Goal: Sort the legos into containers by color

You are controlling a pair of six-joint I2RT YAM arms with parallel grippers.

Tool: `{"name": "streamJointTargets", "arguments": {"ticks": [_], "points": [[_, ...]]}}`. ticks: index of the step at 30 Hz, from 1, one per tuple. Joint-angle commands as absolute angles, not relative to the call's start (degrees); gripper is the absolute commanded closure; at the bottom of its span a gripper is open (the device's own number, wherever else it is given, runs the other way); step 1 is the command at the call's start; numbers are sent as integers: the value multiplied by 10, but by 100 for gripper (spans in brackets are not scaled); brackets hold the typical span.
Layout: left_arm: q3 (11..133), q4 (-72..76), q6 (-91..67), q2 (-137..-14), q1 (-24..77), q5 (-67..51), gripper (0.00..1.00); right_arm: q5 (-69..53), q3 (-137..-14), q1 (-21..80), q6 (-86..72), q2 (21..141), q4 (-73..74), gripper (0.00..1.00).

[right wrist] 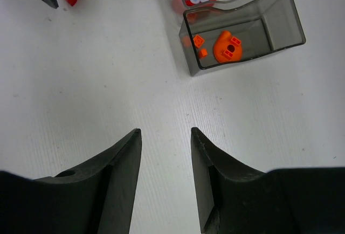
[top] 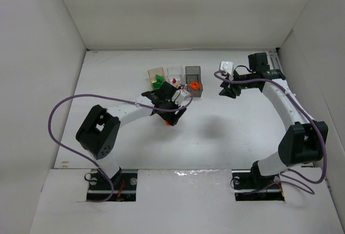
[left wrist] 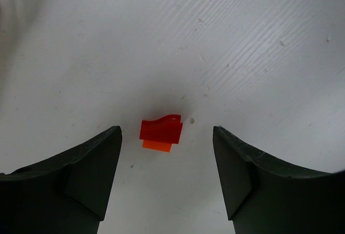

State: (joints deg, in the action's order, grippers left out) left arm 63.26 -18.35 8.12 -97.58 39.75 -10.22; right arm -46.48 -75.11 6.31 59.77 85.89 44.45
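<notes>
The red brick (left wrist: 160,130) is spotted on the surface (left wrist: 242,40), right between the parted fingers of the left claw (left wrist: 166,156). Its long side is laid across the gap, and an orange bit (left wrist: 157,146) is pressed against it. The right claw (right wrist: 166,137) is seen open, empty, well apart.

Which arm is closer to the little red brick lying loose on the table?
Left. The left fingers stand open on either side of the red brick, not touching it. The right fingers hover far off to the right, by the grey bin.
</notes>
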Motion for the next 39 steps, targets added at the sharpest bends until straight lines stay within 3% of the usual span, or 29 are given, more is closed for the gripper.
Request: {"name": "streamJointTargets", "arguments": {"ticks": [1,13,25,32,39], "points": [[604,-193,86,-922,396,-74,35,-482,-750,59,601,850,440,53],[574,-184,117,-913,396,-114,35,-488,-755,59,601,860,440,53],[579,-189,155,-939,396,-128,41,-488,-771,59,601,871,440,53],[579,-189,172,-955,396,-134,52,-488,-781,59,606,881,446,53],[591,-194,188,-973,369,-139,52,-488,-781,59,606,882,451,53]]}}
